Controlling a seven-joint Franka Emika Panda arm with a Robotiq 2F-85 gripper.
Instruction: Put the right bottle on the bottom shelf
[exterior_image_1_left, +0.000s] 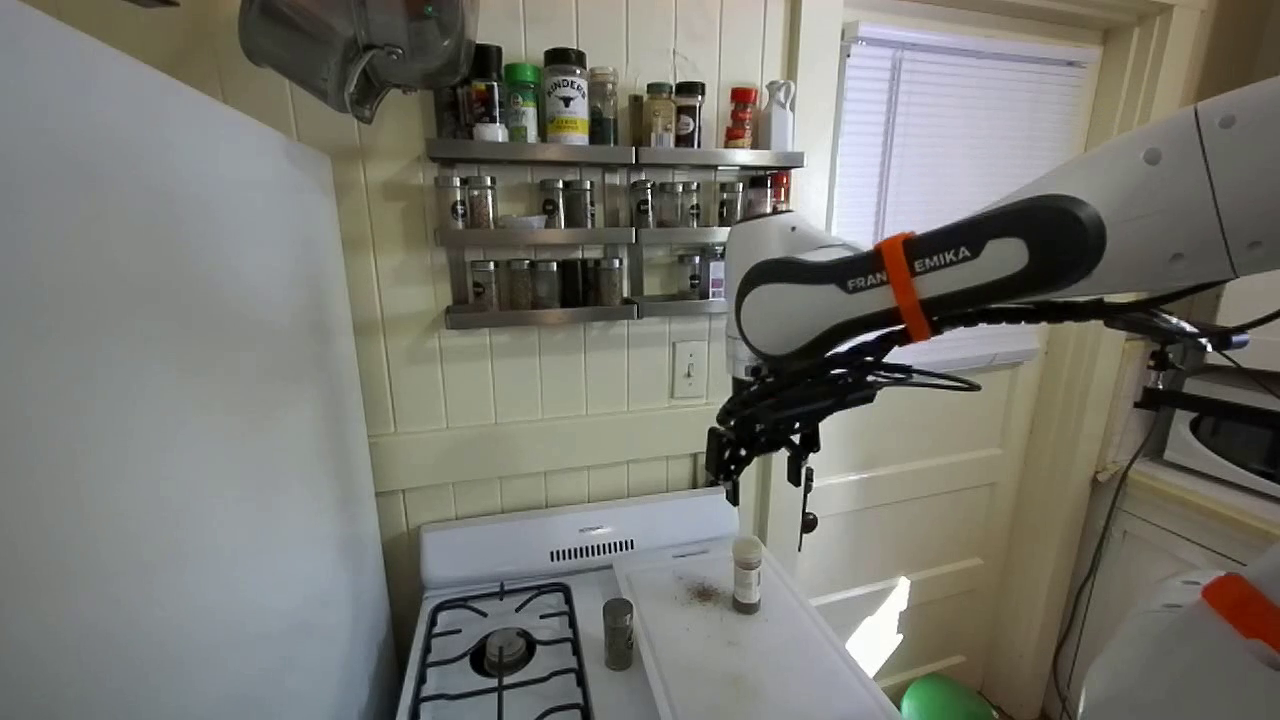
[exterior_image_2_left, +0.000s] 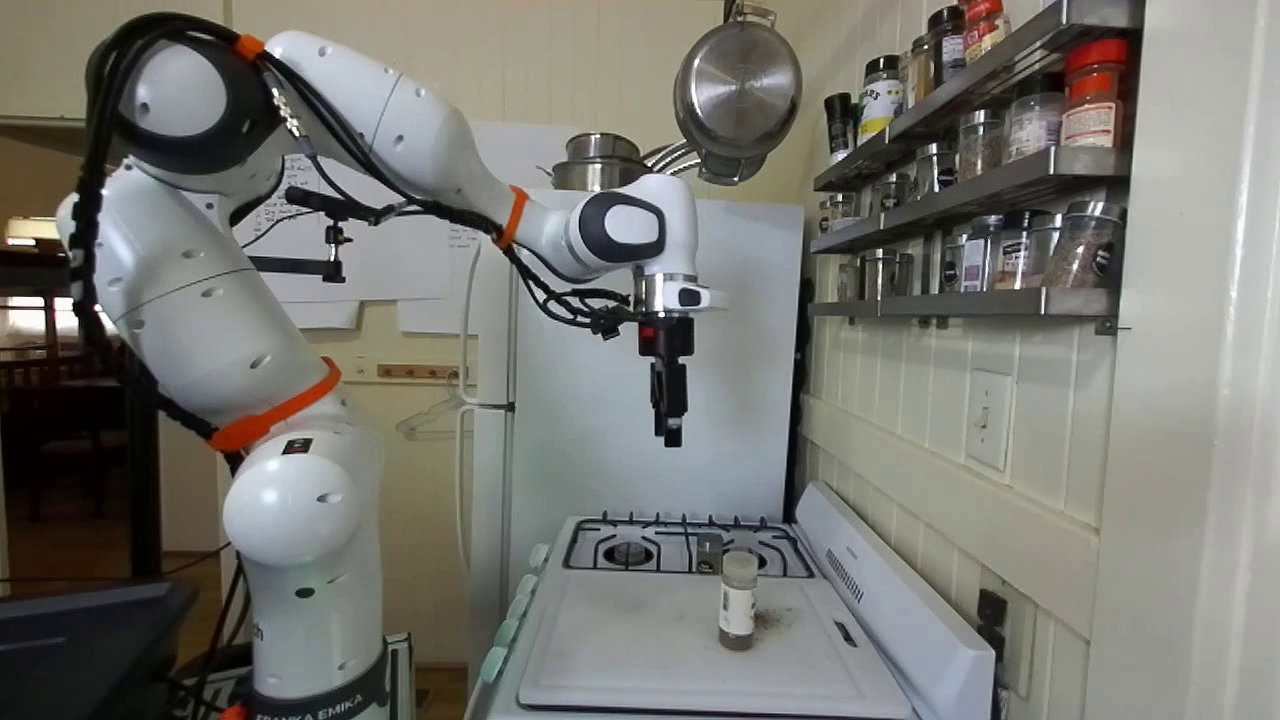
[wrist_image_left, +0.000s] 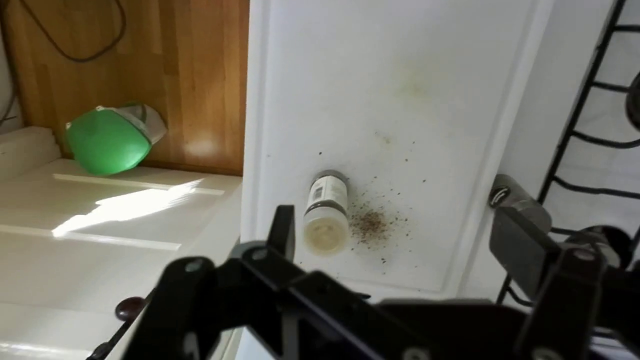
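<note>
The right bottle, a slender bottle with a whitish lid and white label, stands upright on the white stovetop cover in both exterior views (exterior_image_1_left: 747, 575) (exterior_image_2_left: 738, 605). In the wrist view (wrist_image_left: 327, 195) it appears between the finger lines, nearer the left finger. My gripper (exterior_image_1_left: 764, 475) is open and empty, well above the bottle; it also shows in the other views (exterior_image_2_left: 668, 432) (wrist_image_left: 402, 240). The bottom shelf (exterior_image_1_left: 540, 317) is the lowest tier of a grey metal wall rack and carries several small jars. It also shows in an exterior view (exterior_image_2_left: 975, 303); my arm hides its right end elsewhere.
A shorter dark bottle (exterior_image_1_left: 618, 635) stands between the cover (exterior_image_1_left: 735, 680) and the burner grate (exterior_image_1_left: 575, 640). Spilled spice (wrist_image_left: 371, 225) lies beside the right bottle. Upper shelves (exterior_image_1_left: 540, 153) hold several jars. A fridge (exterior_image_1_left: 180, 400), stove backguard (exterior_image_1_left: 480, 550) and hanging pan (exterior_image_2_left: 738, 90) stand around.
</note>
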